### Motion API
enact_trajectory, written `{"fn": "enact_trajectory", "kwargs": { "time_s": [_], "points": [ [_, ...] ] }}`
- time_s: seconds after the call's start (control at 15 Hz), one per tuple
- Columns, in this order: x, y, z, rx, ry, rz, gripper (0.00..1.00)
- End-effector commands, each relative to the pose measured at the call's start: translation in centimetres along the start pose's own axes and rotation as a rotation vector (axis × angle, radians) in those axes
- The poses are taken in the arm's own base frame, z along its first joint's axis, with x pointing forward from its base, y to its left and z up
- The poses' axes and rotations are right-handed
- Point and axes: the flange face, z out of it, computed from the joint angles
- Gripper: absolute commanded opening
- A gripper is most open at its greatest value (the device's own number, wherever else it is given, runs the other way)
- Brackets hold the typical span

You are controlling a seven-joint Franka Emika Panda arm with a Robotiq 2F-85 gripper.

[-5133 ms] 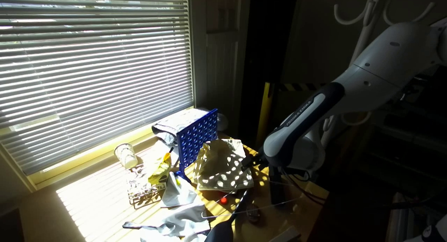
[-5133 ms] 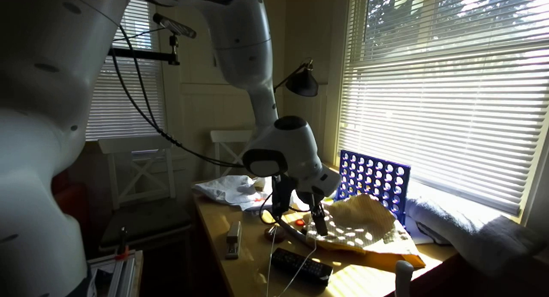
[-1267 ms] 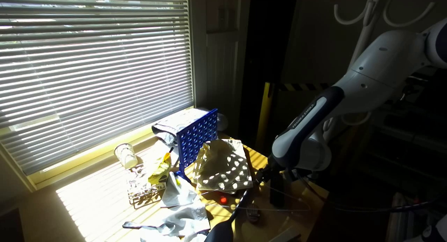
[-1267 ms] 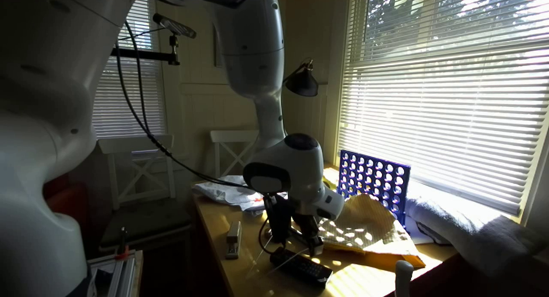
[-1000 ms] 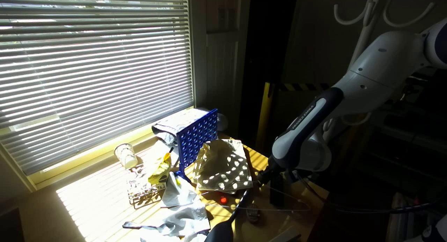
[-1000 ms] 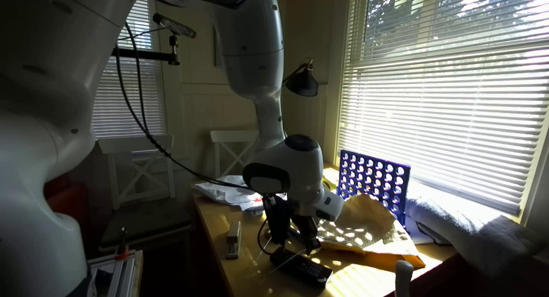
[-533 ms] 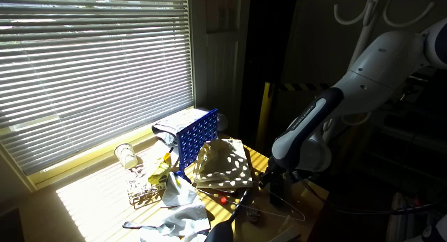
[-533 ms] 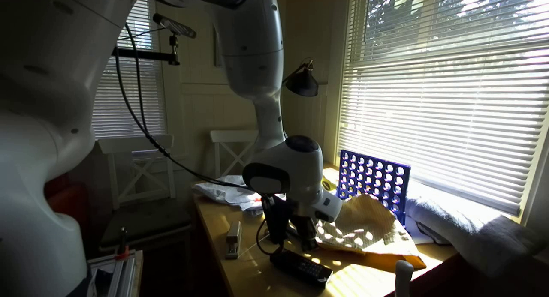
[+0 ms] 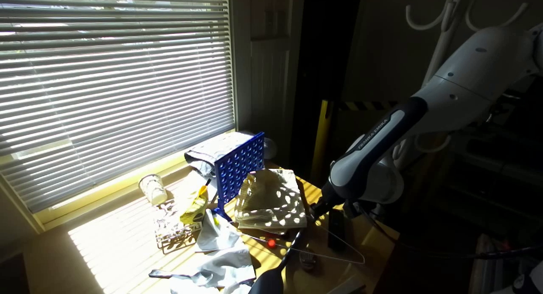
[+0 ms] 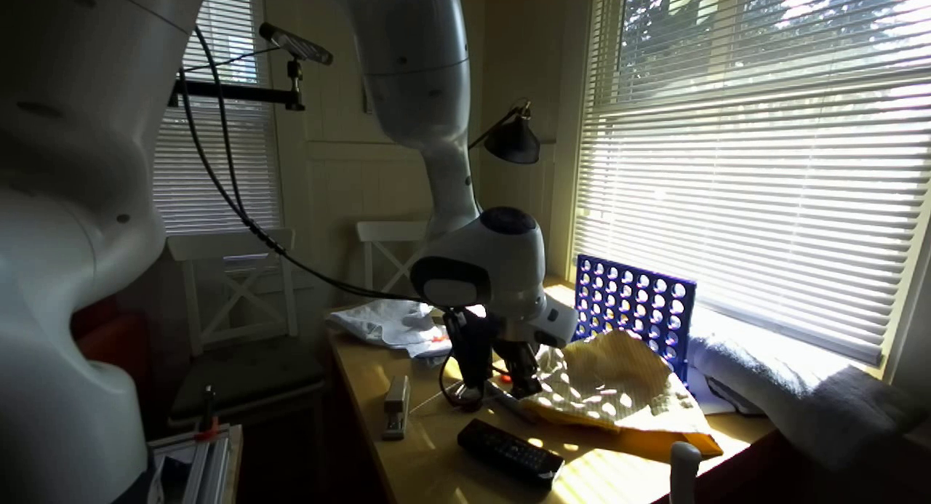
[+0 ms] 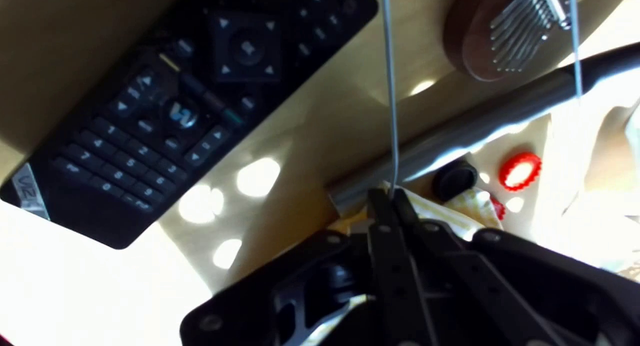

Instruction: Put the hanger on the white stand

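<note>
Apparently the grasp is looking done: the fingers (image 11: 382, 211) are pinching the wire of the hanger (image 11: 391, 86) between their tips, and its outline is stretching low over the surface (image 10: 418, 464), though whether it is touching down I cannot tell. The white stand (image 9: 439, 52) is standing well apart, partly hiding behind the arm (image 9: 396, 124) in an exterior view, so raising, carrying and hooking are remaining.
</note>
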Motion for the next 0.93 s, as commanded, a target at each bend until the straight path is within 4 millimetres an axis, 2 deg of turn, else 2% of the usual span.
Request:
{"fn": "enact_trajectory", "kwargs": {
  "time_s": [0.0, 0.27, 0.53, 0.87],
  "points": [
    [-0.1, -1.1, -3.2, 0.003, 0.040, -0.043, 0.01],
    [0.5, -0.7, -6.1, -0.014, 0.091, -0.033, 0.01],
    [1.4, 0.2, -9.8, -0.052, 0.181, -0.022, 0.01],
    [2.2, 0.3, -14.6, -0.095, 0.297, -0.026, 0.01]
  ]
}}
